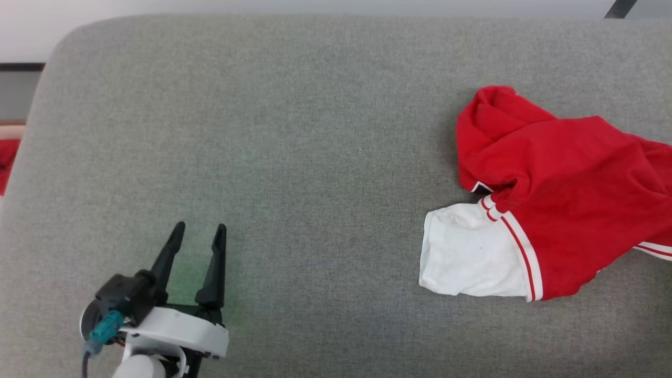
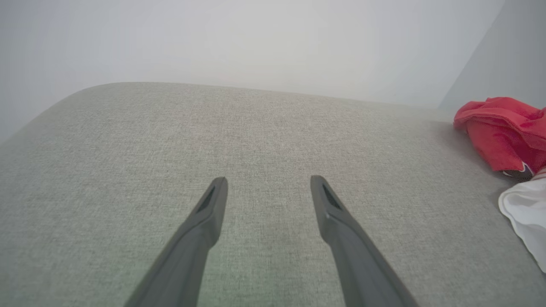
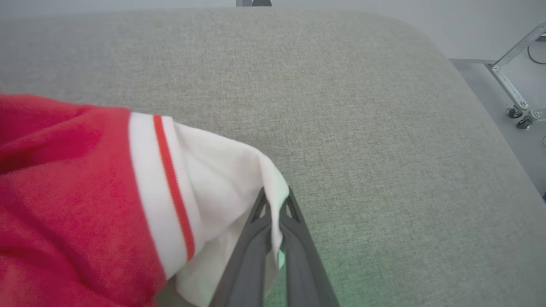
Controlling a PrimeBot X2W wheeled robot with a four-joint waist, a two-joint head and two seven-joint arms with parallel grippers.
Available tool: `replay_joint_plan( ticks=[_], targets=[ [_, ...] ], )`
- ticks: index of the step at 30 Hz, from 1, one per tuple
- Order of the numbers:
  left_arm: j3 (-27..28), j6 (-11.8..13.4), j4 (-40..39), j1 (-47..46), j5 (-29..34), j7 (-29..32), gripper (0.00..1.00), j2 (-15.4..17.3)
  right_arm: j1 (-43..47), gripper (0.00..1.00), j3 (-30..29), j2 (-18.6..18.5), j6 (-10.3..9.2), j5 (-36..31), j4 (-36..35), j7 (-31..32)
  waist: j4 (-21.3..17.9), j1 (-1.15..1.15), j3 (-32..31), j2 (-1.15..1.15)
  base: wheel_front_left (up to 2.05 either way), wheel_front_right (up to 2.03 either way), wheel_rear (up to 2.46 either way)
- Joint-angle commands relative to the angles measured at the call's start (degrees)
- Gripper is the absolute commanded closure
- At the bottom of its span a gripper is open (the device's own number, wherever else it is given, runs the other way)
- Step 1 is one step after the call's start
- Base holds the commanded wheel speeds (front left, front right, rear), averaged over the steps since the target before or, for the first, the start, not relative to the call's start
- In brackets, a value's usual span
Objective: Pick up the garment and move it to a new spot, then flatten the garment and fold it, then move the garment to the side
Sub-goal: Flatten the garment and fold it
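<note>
Nearest to me, my left gripper (image 1: 200, 227) hangs low over the near left of the grey padded table (image 1: 315, 131). Its 2 fingers are spread as wide as they go and have nothing between them. In the left wrist view, the left gripper (image 2: 268, 181) points across bare fabric.

My right gripper (image 3: 276, 196) is closed tight, with a fold of white sleeve (image 3: 213, 170) pinched between its 2 fingers. The sleeve's red stripe and the shirt's red body sit just to the left of the pinch in that view.

The shirt (image 1: 567, 199) lies crumpled on the right side of the table, well apart from my left gripper. It runs off the right edge of the head view. 1 white sleeve (image 1: 472, 252) lies flat at its near left corner with no gripper on it, so I judge the sleeve I hold is the other 1.

I take this as the 1st step: the grip is made, and the shirt is not yet moved. The next move calls for letting go of the pinched sleeve and leaving the shirt where it lies. My left gripper can then take the free sleeve.

I count 1 shirt, 2 grippers and 1 table. There is also 1 scrap of other red cloth (image 1: 6, 160) past the table's far left edge.
</note>
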Motion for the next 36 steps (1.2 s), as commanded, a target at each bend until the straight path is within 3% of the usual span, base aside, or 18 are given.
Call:
replay_joint_plan(
  ticks=[1, 6, 11, 15, 19, 24, 28, 31, 36],
  targets=[
    [-0.2, -0.2, 0.1, -0.2, -0.3, 0.3, 0.0, 0.3, -0.2, 0.01, -0.1, 0.5, -0.08, -0.3, 0.3, -0.4, -0.1, 0.0, -0.6, 0.0, 0.0, 0.0, 0.0],
    [-2.7, -0.2, -1.5, -2.4, -0.7, 2.7, 0.0, 4.4, 0.6, 0.0, -0.8, 1.5, -0.08, -0.8, 0.2, -4.1, -0.7, 0.0, -2.7, 0.0, 0.0, 0.0, 0.0],
    [-7.0, -0.2, -5.7, -7.3, -2.0, 9.2, 0.0, 12.1, 2.5, 0.0, -0.4, 2.8, -0.08, 0.8, -3.8, -8.9, -1.7, 0.0, -5.3, 0.0, 0.0, 0.0, 0.0],
    [-13.0, -0.2, -9.1, -13.5, -5.5, 17.6, 0.0, 18.1, 5.6, 0.0, 3.9, 5.0, -0.09, 3.1, -10.5, -11.6, -3.5, 0.0, -6.8, 0.0, 0.0, 0.0, 0.0],
    [-20.3, -0.2, -9.7, -20.8, -15.6, 29.9, 0.0, 20.8, 9.0, 0.0, 8.5, 7.8, -0.08, 4.9, -18.3, -12.1, -5.8, 0.0, -7.2, 0.0, 0.0, 0.0, 0.0],
    [-28.4, -0.1, -4.7, -28.7, -32.1, 50.3, 0.0, 19.6, 12.1, 0.0, 10.7, 10.4, -0.08, 5.0, -24.9, -11.0, -8.5, 0.0, -6.0, 0.0, 0.0, 0.0, 0.0],
    [-32.0, 0.3, 1.1, -33.2, -39.9, 63.0, 0.0, 16.8, 13.1, 0.0, 10.8, 11.9, -0.08, 4.8, -27.8, -10.5, -10.6, 0.0, -4.2, 0.0, 0.0, 0.0, 0.0],
    [-33.8, 0.6, 4.5, -35.2, -41.6, 67.7, 0.0, 14.9, 13.2, 0.0, 10.6, 12.8, -0.08, 4.7, -28.9, -10.5, -12.3, 0.0, -2.8, 0.0, 0.0, 0.0, 0.0],
    [-34.6, 1.2, 8.0, -35.6, -43.8, 69.6, 0.0, 11.6, 12.6, 0.0, 10.4, 13.9, -0.08, 4.7, -29.3, -11.1, -14.6, 0.0, -0.4, 0.0, 0.0, 0.0, 0.0]
  ],
)
